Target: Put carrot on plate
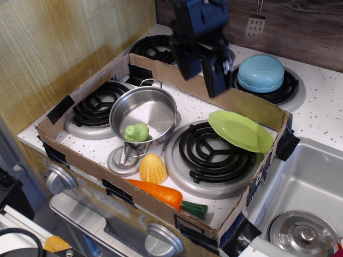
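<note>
**Hovering arm over boxed stove top**

Hanging above the back wall of the cardboard box [161, 65], the gripper [202, 72] points down, tilted slightly toward the front right. Its two dark fingers [214, 75] are spread with a clear gap between them, holding nothing. The blue-black wrist block rises out of the top edge of the view.

- Carrot [161, 194]: lies flat along the front wall inside the box, orange body to the left, green stem end to the right; well apart from the gripper.
- Plate [240, 130]: lime green, tilted, its right edge propped on the right wall of the box, over the front right burner [211, 155].
- Pot [143, 113]: steel, tilted toward the front, with a small green item [136, 131] inside near its lower lip.
- Corn [153, 168]: yellow ridged dome, just behind the carrot and below the pot.
- Bowl [261, 72]: light blue, upturned on the back right burner, outside the box.
- Sink [303, 195]: at right, with a metal lid [303, 233] in it.
</note>
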Controlling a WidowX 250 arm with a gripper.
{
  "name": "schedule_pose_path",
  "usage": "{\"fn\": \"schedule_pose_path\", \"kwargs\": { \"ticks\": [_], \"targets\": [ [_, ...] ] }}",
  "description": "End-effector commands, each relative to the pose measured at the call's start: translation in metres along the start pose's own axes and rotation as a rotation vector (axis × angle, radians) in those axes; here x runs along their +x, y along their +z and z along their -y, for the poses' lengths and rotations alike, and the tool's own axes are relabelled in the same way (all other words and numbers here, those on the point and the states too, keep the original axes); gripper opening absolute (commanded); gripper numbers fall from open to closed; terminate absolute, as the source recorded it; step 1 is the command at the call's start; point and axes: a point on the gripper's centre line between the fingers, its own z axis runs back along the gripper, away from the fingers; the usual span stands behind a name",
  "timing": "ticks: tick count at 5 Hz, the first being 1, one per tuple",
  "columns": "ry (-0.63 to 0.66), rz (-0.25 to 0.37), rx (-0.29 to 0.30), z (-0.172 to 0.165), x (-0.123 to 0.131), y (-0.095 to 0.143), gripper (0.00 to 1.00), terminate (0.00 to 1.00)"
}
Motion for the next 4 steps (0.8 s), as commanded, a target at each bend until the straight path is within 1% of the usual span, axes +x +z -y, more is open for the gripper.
{"fn": "schedule_pose_path", "kwargs": {
  "ticks": [1, 2, 3, 4],
  "targets": [
    [-0.281, -0.004, 0.026, 0.023, -0.025, -0.013, 1.00, 0.00],
    [-0.338, -0.065, 0.017, 0.025, -0.033, -0.026, 1.00, 0.00],
    [-0.377, -0.108, 0.061, 0.034, -0.047, -0.036, 1.00, 0.00],
    [-0.436, -0.150, 0.074, 0.038, -0.059, -0.042, 1.00, 0.00]
  ]
}}
